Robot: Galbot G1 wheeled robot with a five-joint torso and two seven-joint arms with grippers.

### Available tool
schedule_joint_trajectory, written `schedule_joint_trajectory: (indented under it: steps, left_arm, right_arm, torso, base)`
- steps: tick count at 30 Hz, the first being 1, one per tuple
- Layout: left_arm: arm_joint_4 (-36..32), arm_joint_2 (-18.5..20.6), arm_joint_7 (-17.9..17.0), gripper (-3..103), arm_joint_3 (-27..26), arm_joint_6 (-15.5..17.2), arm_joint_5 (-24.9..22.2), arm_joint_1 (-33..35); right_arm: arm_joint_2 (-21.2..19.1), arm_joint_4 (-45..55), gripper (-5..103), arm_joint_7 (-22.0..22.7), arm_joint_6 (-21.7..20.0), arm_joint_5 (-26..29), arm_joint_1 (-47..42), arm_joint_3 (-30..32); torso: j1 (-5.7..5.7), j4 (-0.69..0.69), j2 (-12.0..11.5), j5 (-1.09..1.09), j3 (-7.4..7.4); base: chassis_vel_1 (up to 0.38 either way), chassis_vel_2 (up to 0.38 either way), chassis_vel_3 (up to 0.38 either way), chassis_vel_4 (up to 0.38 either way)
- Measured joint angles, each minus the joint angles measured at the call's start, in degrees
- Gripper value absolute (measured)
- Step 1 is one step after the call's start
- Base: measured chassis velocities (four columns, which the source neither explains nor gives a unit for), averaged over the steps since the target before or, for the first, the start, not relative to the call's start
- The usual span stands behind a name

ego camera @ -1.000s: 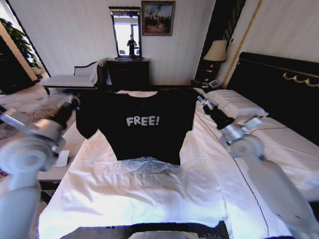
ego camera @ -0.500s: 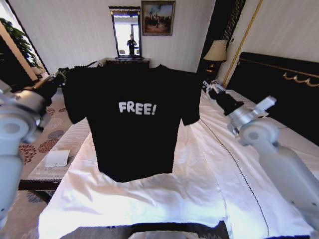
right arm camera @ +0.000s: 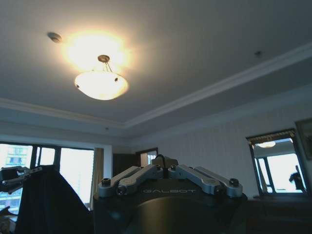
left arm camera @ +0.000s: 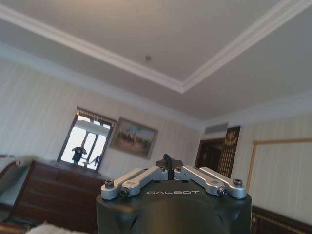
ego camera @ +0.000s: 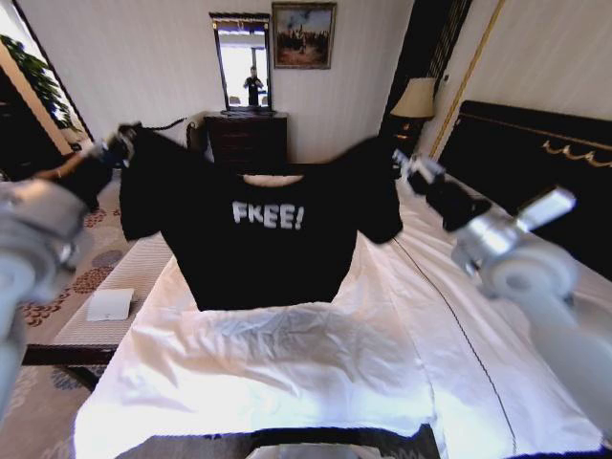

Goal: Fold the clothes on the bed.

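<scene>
Head view: left gripper (ego camera: 122, 143) and right gripper (ego camera: 413, 172) are each clamped on a shoulder of the black T-shirt (ego camera: 268, 239), spread above the bed (ego camera: 287, 373). The right wrist view catches the shirt's dark cloth beside the ceiling lamp (right arm camera: 101, 84).

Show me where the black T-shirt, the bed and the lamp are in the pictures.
T-shirt (ego camera: 268, 253): head view, on the chest below the "FREE!" print.
Bed (ego camera: 287, 373): head view, on the bare white sheet near the foot.
Lamp (ego camera: 415, 98): head view, on the shade.

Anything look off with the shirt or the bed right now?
Nothing damaged. The black T-shirt hangs spread between the left gripper and right gripper, its hem in the air above the rumpled white sheet on the bed. Only the sheet's wrinkles stand out.
</scene>
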Motion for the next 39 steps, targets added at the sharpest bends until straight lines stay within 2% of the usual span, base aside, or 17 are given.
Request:
schedule_joint_trajectory:
  steps: [2, 4, 5, 10, 11, 13, 16, 18, 19, 22, 24, 25, 30, 31, 35, 36, 39]
  left_arm:
    - [-2.02, -0.53, -0.59, 1, -3.78, 0.08, -2.29, 2.00]
    - [-2.93, -0.09, -2.13, 1, -10.06, 0.30, -7.83, 3.22]
    - [-2.93, -0.09, -2.13, 1, -10.06, 0.30, -7.83, 3.22]
    - [-2.95, 5.55, -5.34, 1, -23.63, 1.56, -23.16, 2.05]
    - [-2.95, 5.55, -5.34, 1, -23.63, 1.56, -23.16, 2.05]
    - [-2.89, 8.47, -7.21, 1, -27.00, 3.59, -27.87, 1.07]
    - [-2.79, 9.38, -8.70, 1, -25.39, 7.06, -28.05, 0.74]
    - [-1.93, 7.98, -10.53, 1, -18.28, 11.44, -23.96, 1.37]
    - [-1.93, 7.98, -10.53, 1, -18.28, 11.44, -23.96, 1.37]
    - [1.57, 3.85, -11.01, 1, -3.59, 14.77, -11.64, 2.20]
    - [5.84, 0.67, -10.20, 1, 8.56, 15.13, -1.74, 1.38]
    - [5.84, 0.67, -10.20, 1, 8.56, 15.13, -1.74, 1.38]
    - [21.89, -9.26, -6.10, 1, 31.23, 14.38, 19.20, -1.92]
    - [21.89, -9.26, -6.10, 1, 31.23, 14.38, 19.20, -1.92]
    - [33.13, -15.62, -1.62, 1, 39.58, 10.78, 30.82, -4.46]
    - [33.13, -15.62, -1.62, 1, 39.58, 10.78, 30.82, -4.46]
    - [41.63, -18.98, -0.15, 1, 42.17, 7.74, 34.77, -7.15]
  right_arm:
    - [0.26, 1.95, 0, 0.60, -0.44, 0.12, -1.57, 3.08]
    - [0.15, 5.90, 0, 2.90, -1.65, 2.31, -3.82, 10.18]
    - [0.15, 5.90, 0, 2.90, -1.65, 2.31, -3.82, 10.18]
    - [-3.39, 11.16, 0, 13.26, -6.25, 13.74, -3.22, 23.05]
    - [-3.39, 11.16, 0, 13.26, -6.25, 13.74, -3.22, 23.05]
    - [-5.15, 11.28, 0, 18.50, -9.56, 18.14, -1.38, 27.00]
    - [-5.52, 11.25, 0, 23.34, -13.14, 19.56, 0.01, 26.12]
    - [-3.90, 11.06, 0, 28.89, -17.79, 16.87, -0.91, 20.38]
    - [-3.90, 11.06, 0, 28.89, -17.79, 16.87, -0.91, 20.38]
    - [-0.28, 7.58, 0, 32.08, -21.69, 10.45, -1.84, 7.79]
    - [2.82, 0.93, 0, 32.53, -22.18, 5.38, -0.77, -3.13]
    - [2.82, 0.93, 0, 32.53, -22.18, 5.38, -0.77, -3.13]
    - [10.13, -18.26, 0, 29.60, -21.27, -4.70, 3.23, -21.26]
    - [10.13, -18.26, 0, 29.60, -21.27, -4.70, 3.23, -21.26]
    - [14.76, -32.44, 0, 24.20, -17.49, -13.99, 5.83, -29.07]
    - [14.76, -32.44, 0, 24.20, -17.49, -13.99, 5.83, -29.07]
    - [17.98, -40.96, 0, 21.48, -14.07, -18.43, 8.18, -31.92]
  torso:
    - [0.00, 0.00, 0.00, -0.04, 0.00]
    - [0.00, -0.08, 0.00, -0.06, 0.00]
    - [0.00, -0.08, 0.00, -0.06, 0.00]
    - [0.01, -0.07, 0.01, -0.04, 0.00]
    - [0.01, -0.07, 0.01, -0.04, 0.00]
    - [0.01, -0.08, 0.01, -0.03, 0.00]
    - [0.00, -0.08, 0.01, -0.03, 0.00]
    - [0.01, -0.08, 0.01, -0.03, 0.01]
    - [0.01, -0.08, 0.01, -0.03, 0.01]
    - [0.03, -0.08, 0.00, -0.06, 0.02]
    - [0.03, -0.07, 0.00, -0.05, 0.03]
    - [0.03, -0.07, 0.00, -0.05, 0.03]
    - [0.06, -0.07, -0.02, -0.08, 0.04]
    - [0.06, -0.07, -0.02, -0.08, 0.04]
    - [0.05, -0.07, -0.02, -0.03, 0.04]
    - [0.05, -0.07, -0.02, -0.03, 0.04]
    - [0.03, -0.08, -0.02, -0.05, 0.03]
  base:
    - [0.000, 0.000, 0.000, 0.000]
    - [0.000, 0.000, 0.000, 0.000]
    - [0.000, 0.000, 0.000, 0.000]
    - [0.000, 0.000, 0.000, 0.000]
    - [0.000, 0.000, 0.000, 0.000]
    - [0.000, 0.000, 0.000, 0.000]
    - [0.000, 0.000, 0.000, 0.000]
    - [0.000, 0.000, 0.000, 0.000]
    - [0.000, 0.000, 0.000, 0.000]
    - [0.000, 0.000, 0.000, 0.000]
    - [0.000, 0.000, 0.000, 0.000]
    - [0.000, 0.000, 0.000, 0.000]
    - [0.000, 0.000, 0.000, 0.000]
    - [0.000, 0.000, 0.000, 0.000]
    - [0.000, 0.000, 0.000, 0.000]
    - [0.000, 0.000, 0.000, 0.000]
    - [0.000, 0.000, 0.000, 0.000]
